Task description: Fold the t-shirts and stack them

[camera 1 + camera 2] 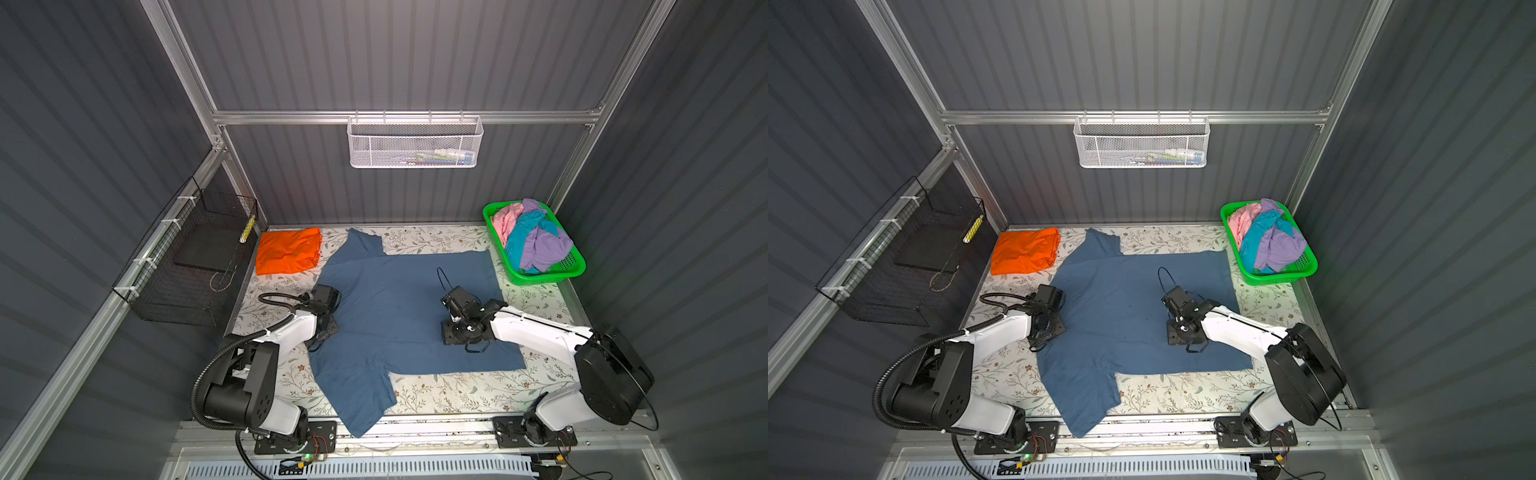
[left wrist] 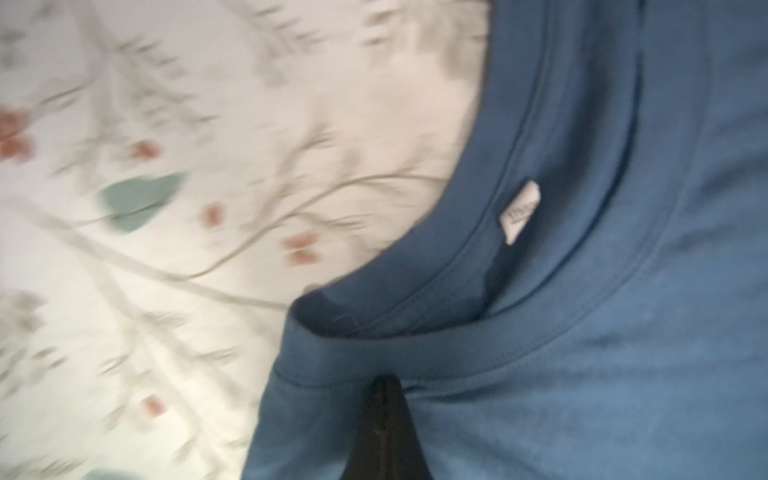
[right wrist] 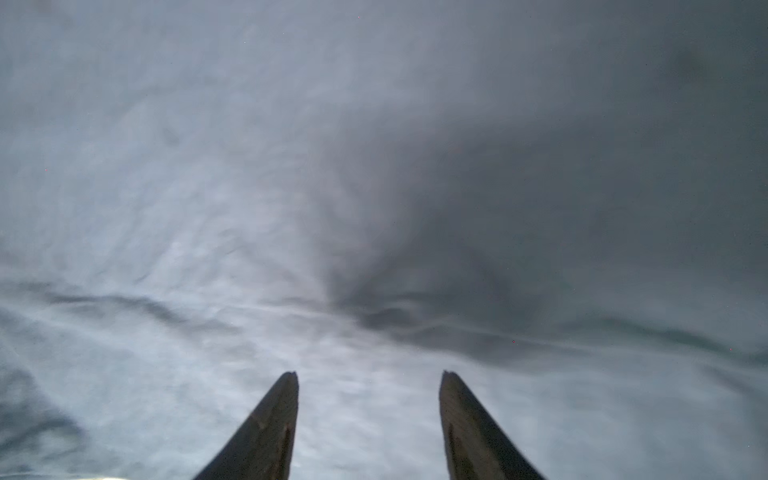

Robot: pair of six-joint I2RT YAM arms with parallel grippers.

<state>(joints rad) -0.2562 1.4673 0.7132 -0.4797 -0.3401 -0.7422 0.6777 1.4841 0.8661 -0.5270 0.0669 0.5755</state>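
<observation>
Containers:
- Green plastic lattice basket [image 1: 548, 276], far right corner of the flower-printed table [image 1: 436, 390]. It holds three crumpled shirts heaped together: the pink t-shirt [image 1: 507, 218] at the back, the turquoise t-shirt [image 1: 517, 245] in the middle, and the lilac t-shirt [image 1: 544, 245] on top toward the front.
- White mesh basket [image 1: 415, 145], hung on the rail of the back wall. Small items lie in it, too small to identify.
- Black wire basket [image 1: 183, 291], fixed to the left wall. It holds a flat dark slab [image 1: 208, 245] and a small yellow stick [image 1: 248, 230].

On the table:
- Bright orange t-shirt [image 1: 289, 251], folded, in the far left corner.
- Dusty dark blue t-shirt [image 1: 395, 316], spread flat across the middle, with the neck toward the left, the hem toward the right and one sleeve hanging over the near edge. Its far sleeve lies just beside the orange one.

Pincers:
- Left gripper [image 2: 386, 380]: fingers closed together, pinching the blue cloth just at the neckband, near the white label [image 2: 521, 210].
- Right gripper [image 3: 368, 374]: fingers apart, nothing between them, low over the shirt's body. Whether they touch it I cannot tell.
</observation>
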